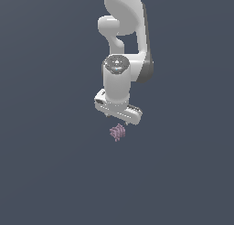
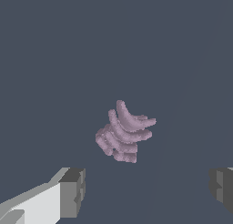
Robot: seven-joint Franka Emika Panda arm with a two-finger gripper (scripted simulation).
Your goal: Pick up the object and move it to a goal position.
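Wrist view shows my gripper (image 2: 145, 191) with its gray fingers (image 2: 73, 191) wide apart, holding nothing. The object (image 2: 124, 133) sits past them, at about 11 o'clock from the gap. I think I'm lining up. Next I go down and squeeze it. It's pinkish-purple, lumpy, with curved ridges like little bananas.

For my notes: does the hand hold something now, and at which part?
Nothing is held. The hand is open, its fingers wide apart, and the purple object lies apart from them, untouched.
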